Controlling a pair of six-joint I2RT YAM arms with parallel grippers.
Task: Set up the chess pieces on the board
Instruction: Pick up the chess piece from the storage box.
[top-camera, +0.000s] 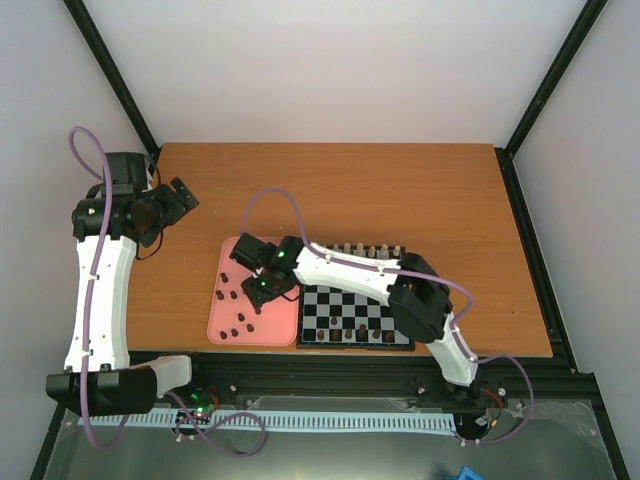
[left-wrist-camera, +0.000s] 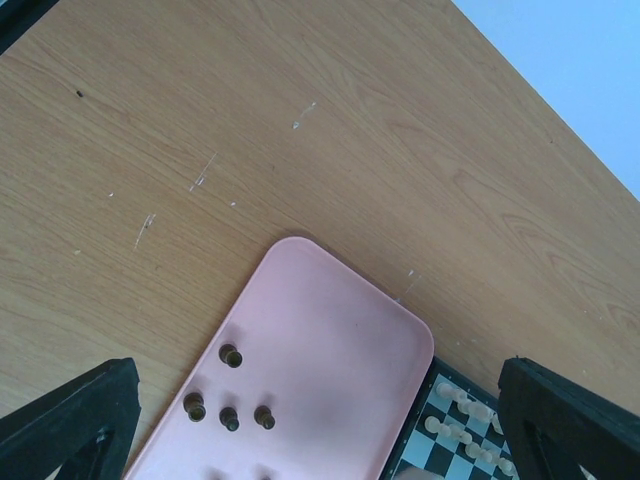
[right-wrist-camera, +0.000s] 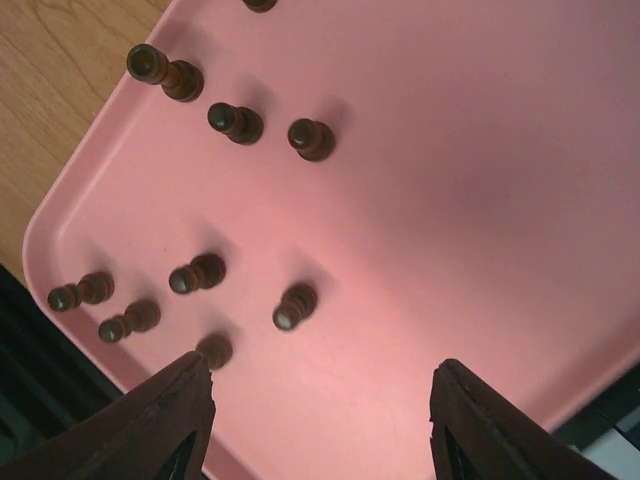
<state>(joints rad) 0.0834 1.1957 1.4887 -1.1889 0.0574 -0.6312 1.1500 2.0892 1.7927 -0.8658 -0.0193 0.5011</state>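
Now the right claw (right-wrist-camera: 320, 400) hangs open, empty, over the pink tray (right-wrist-camera: 470, 150): chess pieces (right-wrist-camera: 296, 305) scattered there, nine o'clock of the board (top-camera: 335, 305). And the left claw (top-camera: 185, 195) gapes wide.

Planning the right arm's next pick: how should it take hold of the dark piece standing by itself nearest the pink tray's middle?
Take the lone dark piece by its body under the rounded head, from above. It looks upright on the pink tray with bare tray on either side, so the open fingers of the right gripper should straddle it.
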